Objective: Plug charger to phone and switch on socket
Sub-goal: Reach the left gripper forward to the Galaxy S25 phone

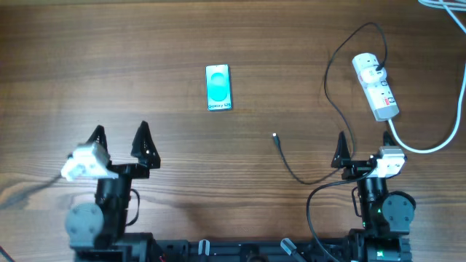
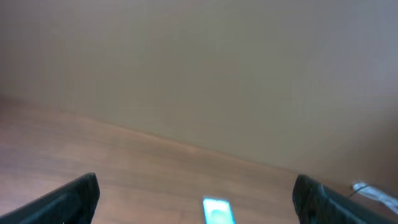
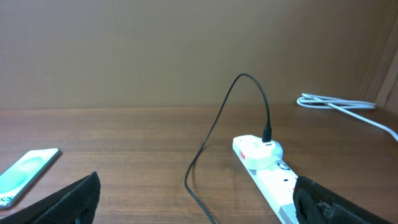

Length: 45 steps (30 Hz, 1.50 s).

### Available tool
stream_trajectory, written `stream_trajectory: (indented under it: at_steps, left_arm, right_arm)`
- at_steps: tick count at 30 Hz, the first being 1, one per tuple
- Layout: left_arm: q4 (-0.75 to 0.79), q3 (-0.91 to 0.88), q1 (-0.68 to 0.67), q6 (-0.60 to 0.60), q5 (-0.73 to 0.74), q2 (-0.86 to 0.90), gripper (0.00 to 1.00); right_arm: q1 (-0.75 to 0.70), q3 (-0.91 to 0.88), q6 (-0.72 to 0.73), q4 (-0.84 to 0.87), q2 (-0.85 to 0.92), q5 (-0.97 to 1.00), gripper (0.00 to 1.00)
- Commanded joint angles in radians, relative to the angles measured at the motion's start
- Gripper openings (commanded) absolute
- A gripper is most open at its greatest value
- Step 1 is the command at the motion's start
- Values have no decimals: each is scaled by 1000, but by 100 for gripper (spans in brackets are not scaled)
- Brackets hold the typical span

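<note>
The phone (image 1: 219, 87) lies flat with its teal screen up, far ahead of my left gripper (image 1: 120, 137), which is open and empty. In the left wrist view the phone (image 2: 217, 211) shows low between the wide-apart fingers (image 2: 76, 198). The charger's black cable runs from a white plug (image 1: 369, 67) seated in the socket (image 1: 381, 98) and loops down to its loose connector tip (image 1: 276, 137), left of my right gripper (image 1: 362, 154). That gripper is open and empty. In the right wrist view the cable (image 3: 214, 127) rises from the plug (image 3: 256, 151) on the socket (image 3: 273, 183). The phone (image 3: 25, 173) sits at the left.
A thick white cord (image 1: 437, 145) curls from the socket's near end toward the table's right edge. More of that white cord (image 3: 336, 102) lies at the far right in the right wrist view. A plain wall stands behind the wooden table (image 1: 109, 58).
</note>
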Motion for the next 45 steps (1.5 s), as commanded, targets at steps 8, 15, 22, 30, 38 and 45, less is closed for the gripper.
stream_trajectory:
  at_steps: [8,15,22,30,38,45]
  left_arm:
    - [-970,1085,-7,-33,383,1043,100]
    - [-985,1104,-7,-32,570,1306,99]
    - [-959,1099,-55,-32,491,1395,4]
    - [-963,1099,-286,-188,130,1551,23]
    - [-900,1099,-343,-190,89,1786,100]
    - [-656,1096,-348,-189,-20,1814,100]
  right_arm:
    - [-3,-1,-17,4,-11,14,100]
    - [-3,-1,-17,4,-11,14,100]
    - [-3,-1,-17,4,-11,14,100]
    - [-3,-1,-17,4,-11,14,100]
    - [-3,-1,-17,4,-11,14,100]
    - [-3,-1,-17,4,-11,14,100]
